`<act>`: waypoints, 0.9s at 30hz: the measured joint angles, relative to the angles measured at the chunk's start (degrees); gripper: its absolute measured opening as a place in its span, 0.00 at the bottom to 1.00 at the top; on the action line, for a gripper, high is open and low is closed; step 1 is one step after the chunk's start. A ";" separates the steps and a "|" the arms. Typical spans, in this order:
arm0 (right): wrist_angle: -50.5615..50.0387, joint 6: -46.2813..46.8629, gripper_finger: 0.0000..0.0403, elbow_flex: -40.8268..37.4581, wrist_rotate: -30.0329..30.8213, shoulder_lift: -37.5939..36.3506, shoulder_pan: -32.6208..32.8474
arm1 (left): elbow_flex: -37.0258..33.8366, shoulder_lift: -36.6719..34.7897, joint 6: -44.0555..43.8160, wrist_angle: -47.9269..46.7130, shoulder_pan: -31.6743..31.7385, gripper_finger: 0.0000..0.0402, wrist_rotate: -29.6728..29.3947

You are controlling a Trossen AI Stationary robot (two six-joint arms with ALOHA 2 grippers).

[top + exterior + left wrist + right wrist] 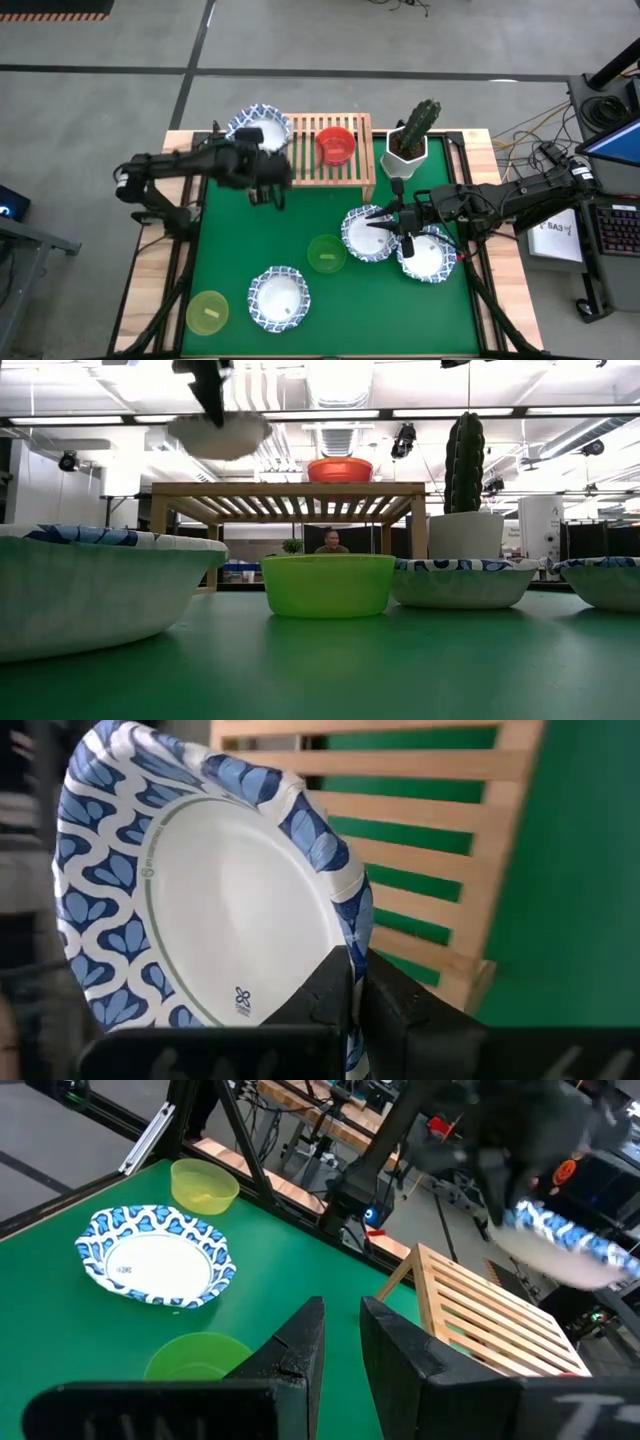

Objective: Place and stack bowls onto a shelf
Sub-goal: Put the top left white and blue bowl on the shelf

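Paper rim, white and blue, is pinched flat between the dark fingers [345, 985] of the left gripper [262, 172], which is clamped on a patterned bowl [259, 126] and carries it aloft by its edge, just off the left end of the shelf [355, 175]. Held by the rim like this, the bowl hangs clear of the green table [250, 240], so it can likely be swung over the slatted top and lowered without scraping the wooden frame. A red bowl [336, 145] already sits on the slats, toward the shelf's right half, leaving the left part free for the carried one; stacking would come after. Beside the shelf's right end stands a cactus pot [407, 150], close enough that any move along that side needs care. The right gripper [385, 221] hovers well above the near edge of another patterned bowl [366, 233], its jaws set narrowly apart with nothing seen between them, pointing nearly level and resting still, not lined up with that rim. A third patterned bowl [428, 254] lies just beside it, a green bowl [326, 253] nearby, a fourth patterned bowl [279, 298] and a yellow-green bowl [207, 313] toward the front.
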 joint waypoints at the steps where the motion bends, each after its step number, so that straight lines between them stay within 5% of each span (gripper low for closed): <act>1: -0.05 0.01 0.15 0.00 0.00 0.00 -0.02 | -0.53 0.00 1.83 1.72 1.98 0.00 1.58; 7: -0.29 0.07 0.15 -0.02 0.00 0.00 -0.01 | -2.44 0.04 13.24 12.20 10.71 0.00 9.54; 14: -0.68 0.11 0.15 -0.02 0.00 0.00 -0.02 | -4.29 0.15 13.49 13.00 16.62 0.00 17.25; 27: -1.11 0.55 0.15 -0.02 0.02 0.00 0.00 | -5.39 1.03 11.98 16.02 17.32 0.02 18.55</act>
